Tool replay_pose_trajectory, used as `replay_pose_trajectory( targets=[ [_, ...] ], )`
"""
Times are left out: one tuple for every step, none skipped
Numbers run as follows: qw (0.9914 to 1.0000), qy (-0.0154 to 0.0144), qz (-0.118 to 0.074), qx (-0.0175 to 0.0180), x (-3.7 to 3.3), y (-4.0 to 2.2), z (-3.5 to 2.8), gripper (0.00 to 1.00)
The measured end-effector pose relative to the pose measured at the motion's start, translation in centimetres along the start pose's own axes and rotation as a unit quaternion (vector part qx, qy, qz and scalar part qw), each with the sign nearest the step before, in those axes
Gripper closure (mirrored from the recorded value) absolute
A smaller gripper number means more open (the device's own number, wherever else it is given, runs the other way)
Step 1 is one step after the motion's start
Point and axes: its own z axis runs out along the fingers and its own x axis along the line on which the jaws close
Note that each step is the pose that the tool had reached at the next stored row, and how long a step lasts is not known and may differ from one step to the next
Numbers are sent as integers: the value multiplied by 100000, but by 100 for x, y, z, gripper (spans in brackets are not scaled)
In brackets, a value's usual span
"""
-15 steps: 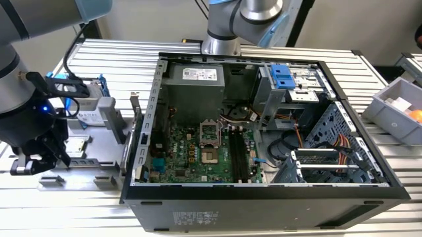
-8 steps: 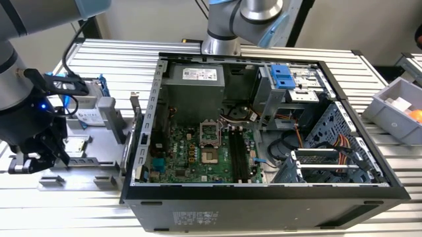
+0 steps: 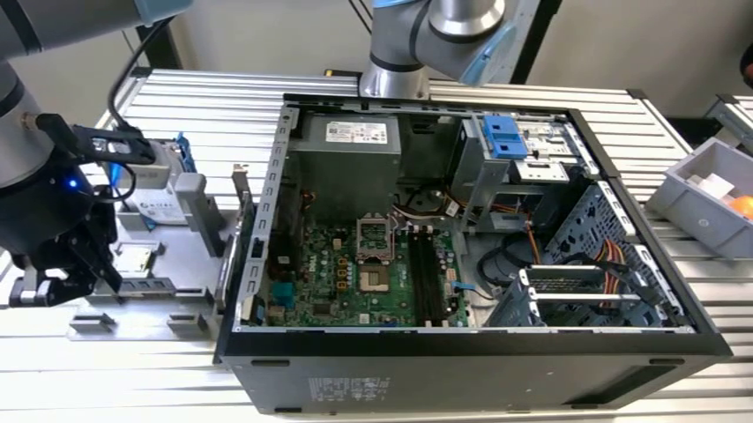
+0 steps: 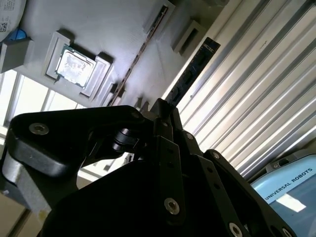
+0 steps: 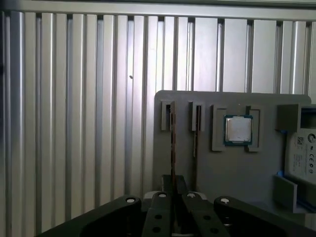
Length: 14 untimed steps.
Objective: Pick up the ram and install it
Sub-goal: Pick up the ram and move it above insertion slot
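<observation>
— Where are your fingers (image 5: 165, 187)?
— Drawn in together on the ram (image 5: 173, 143). It is held on edge, clear of its slot on the grey holder (image 5: 222, 168), with a second stick (image 5: 196, 131) just beside it.
— And your arm (image 3: 35, 211)?
— At the exterior view's left, wrist pointing down over the holder, beside the open computer case (image 3: 471, 352) on the bench (image 3: 200, 97).

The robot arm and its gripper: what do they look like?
The arm is silver-grey tubing with light-blue joint caps; a black cable runs along it, and a small blue light glows near the wrist. The gripper is black linked bars with silver screws.
</observation>
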Motion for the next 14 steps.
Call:
replay_pose_trajectory(
  targets=[
    [100000, 3, 5, -2, 0, 1, -8, 100],
    [100000, -1, 9, -1, -1, 1, -16, 100],
    [100000, 1, 8, 1, -1, 1, -26, 100],
    [100000, 2, 7, -3, -1, 2, -34, 100],
    [100000, 0, 8, 1, -1, 2, -41, 100],
    [100000, -1, 6, -1, -1, 2, -49, 100],
    [100000, 0, 0, 0, -1, 2, -57, 100],
    [100000, 1, -16, -1, -1, 1, -64, 100],
    [100000, 0, -25, 1, -1, 2, -69, 100],
    [100000, -11, -33, 11, -1, 2, -72, 100],
    [100000, -6, -44, 5, -1, 2, -76, 100],
    [100000, 0, -55, 1, -1, 2, -80, 100],
    [100000, -3, -69, 3, -1, 3, -83, 100],
    [100000, 14, -92, -13, -1, 3, -92, 100]
  ],
)
